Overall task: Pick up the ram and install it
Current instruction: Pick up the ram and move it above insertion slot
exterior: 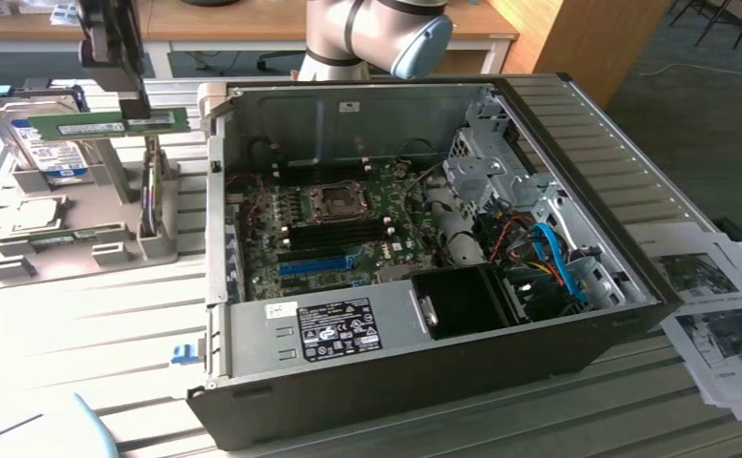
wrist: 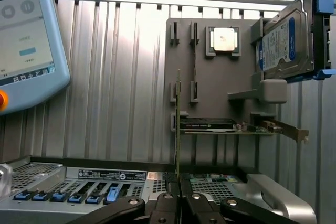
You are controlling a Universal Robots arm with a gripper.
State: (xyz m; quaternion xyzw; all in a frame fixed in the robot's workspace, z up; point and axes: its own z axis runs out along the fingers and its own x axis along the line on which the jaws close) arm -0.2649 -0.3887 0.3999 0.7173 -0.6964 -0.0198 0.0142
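The ram (exterior: 104, 122) is a thin green stick held level in the air above the grey parts holder (exterior: 66, 239), at the exterior view's left of the open computer case (exterior: 409, 382). My gripper (exterior: 123, 103) comes down from above and is shut on it. In the wrist view the ram (wrist: 178, 124) shows edge-on as a thin line rising from between my closed fingers (wrist: 164, 203). The black memory slots (exterior: 345, 226) lie on the motherboard inside the case, well away from the ram.
A blue-labelled hard drive (exterior: 47, 143) leans in the holder behind the ram, also seen as the hard drive (wrist: 286, 40). The holder carries a processor chip (wrist: 224, 39) and a card (wrist: 210, 125). A teach pendant (wrist: 26, 35) lies nearby. Papers (exterior: 714, 315) sit at the exterior view's right.
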